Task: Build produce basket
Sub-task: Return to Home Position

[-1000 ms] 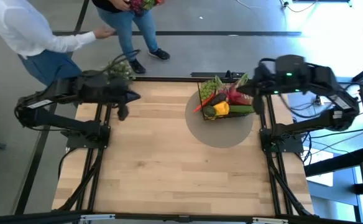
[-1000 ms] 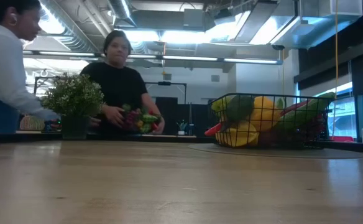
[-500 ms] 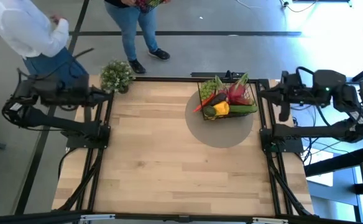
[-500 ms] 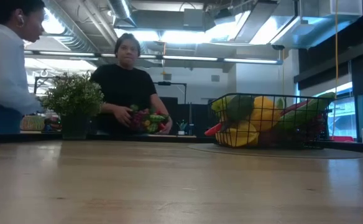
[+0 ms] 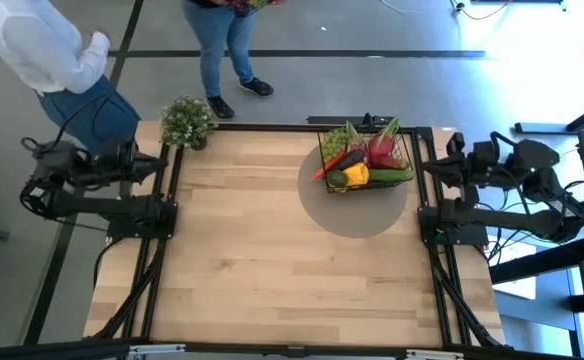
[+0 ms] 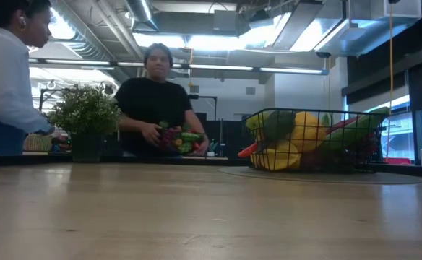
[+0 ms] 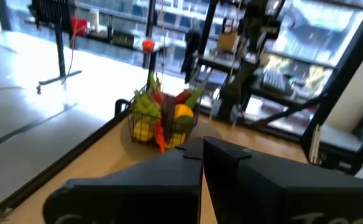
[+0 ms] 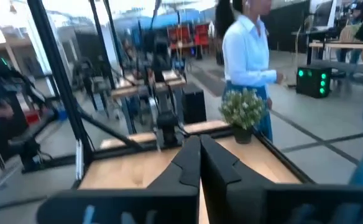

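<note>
Basket [image 5: 365, 160] near table [image 5: 272, 260] far edge; left hand [image 7: 201, 149], right hand [image 8: 199, 144] closed, outboard

Potted plant [image 5: 187, 121] (bushy), grey mat [image 5: 357, 218].

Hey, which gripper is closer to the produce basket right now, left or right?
Right. The right gripper sits at the right edge of the table, a short way from the basket. The left gripper is at the left edge, much farther away.
</note>
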Robot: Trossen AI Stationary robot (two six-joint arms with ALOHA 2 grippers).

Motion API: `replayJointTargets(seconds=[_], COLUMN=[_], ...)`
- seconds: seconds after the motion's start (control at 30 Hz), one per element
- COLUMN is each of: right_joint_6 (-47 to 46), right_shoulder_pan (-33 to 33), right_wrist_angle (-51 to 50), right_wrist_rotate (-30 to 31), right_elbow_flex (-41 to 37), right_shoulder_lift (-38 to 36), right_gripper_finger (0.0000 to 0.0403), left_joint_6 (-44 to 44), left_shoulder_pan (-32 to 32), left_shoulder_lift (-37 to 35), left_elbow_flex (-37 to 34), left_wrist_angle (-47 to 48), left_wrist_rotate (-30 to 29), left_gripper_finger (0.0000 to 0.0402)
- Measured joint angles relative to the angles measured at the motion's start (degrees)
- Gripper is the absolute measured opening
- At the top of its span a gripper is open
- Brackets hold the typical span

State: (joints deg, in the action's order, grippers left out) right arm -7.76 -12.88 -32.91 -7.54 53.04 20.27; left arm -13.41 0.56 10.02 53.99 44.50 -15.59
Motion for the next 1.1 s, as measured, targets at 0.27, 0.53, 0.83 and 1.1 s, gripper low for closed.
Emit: replayJointTargets(seconds=[0.27,0.53,0.83,1.1], right_joint_6=[-4.29,-3.93,-2.51,-2.24], right_shoulder_pan=[0.0,-0.01,0.0,0.0], right_wrist_angle=[4.68,10.03,12.89,20.93], right_wrist_rotate=[-0.13,-1.63,-4.24,-4.73], right_elbow_flex=[-9.33,-17.61,-21.44,-29.62], right_shoulder_lift=[-10.27,-18.96,-20.16,-20.11], right_gripper_finger=[0.0,0.0,0.0,0.0], left_joint_6=[0.04,2.67,3.96,4.96], left_shoulder_pan=[0.06,0.07,0.07,0.07], left_shoulder_lift=[-9.7,-9.66,-9.78,-9.7], left_elbow_flex=[-7.38,-8.55,-13.13,-23.13], left_wrist_angle=[-2.41,-2.43,-9.38,-19.05], left_wrist_rotate=[0.04,0.38,0.73,1.32], left_gripper_finger=[0.0,0.0,0.0,0.0])
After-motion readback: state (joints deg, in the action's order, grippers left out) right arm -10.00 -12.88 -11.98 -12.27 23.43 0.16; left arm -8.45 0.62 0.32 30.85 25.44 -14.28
